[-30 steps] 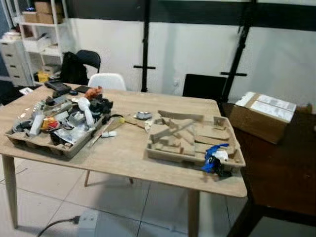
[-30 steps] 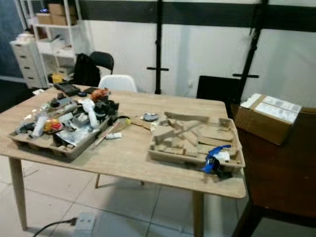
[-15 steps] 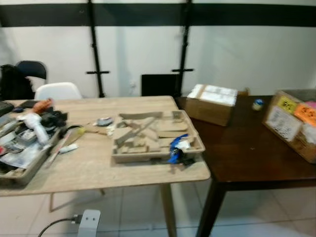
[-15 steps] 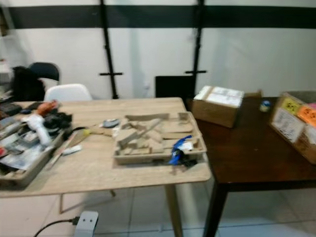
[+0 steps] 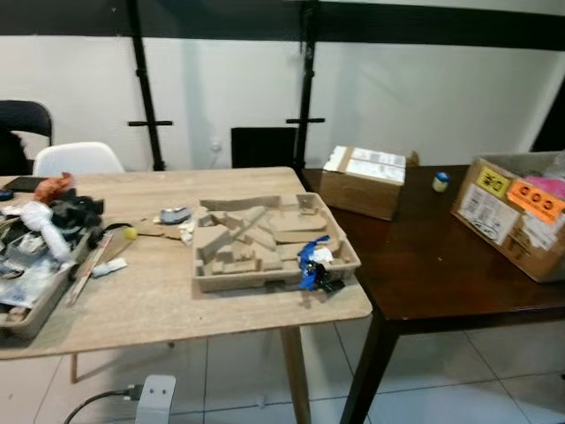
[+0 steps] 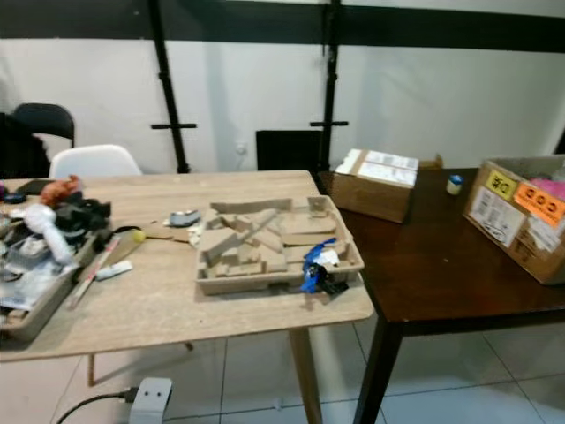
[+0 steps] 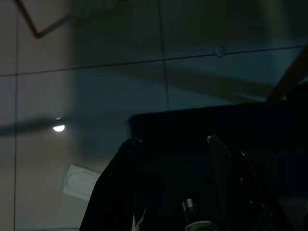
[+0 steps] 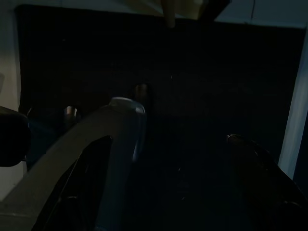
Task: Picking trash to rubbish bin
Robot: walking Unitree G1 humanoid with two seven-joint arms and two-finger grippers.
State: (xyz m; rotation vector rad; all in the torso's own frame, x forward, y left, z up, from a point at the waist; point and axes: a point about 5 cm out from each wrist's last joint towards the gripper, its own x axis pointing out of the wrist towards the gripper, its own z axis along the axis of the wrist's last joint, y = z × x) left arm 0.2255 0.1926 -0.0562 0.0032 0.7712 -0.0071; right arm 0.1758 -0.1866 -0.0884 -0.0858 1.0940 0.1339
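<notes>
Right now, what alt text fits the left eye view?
A light wooden table holds a cardboard tray with a blue wrapper at its corner and a cluttered tray. A dark table beside it carries two cardboard boxes.

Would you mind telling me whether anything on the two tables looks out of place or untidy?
Yes. A blue crumpled wrapper hangs over the front right corner of the cardboard tray on the light wooden table. Loose scraps lie on the tabletop to the left of the tray, and the tray at the left edge overflows with clutter.
</notes>
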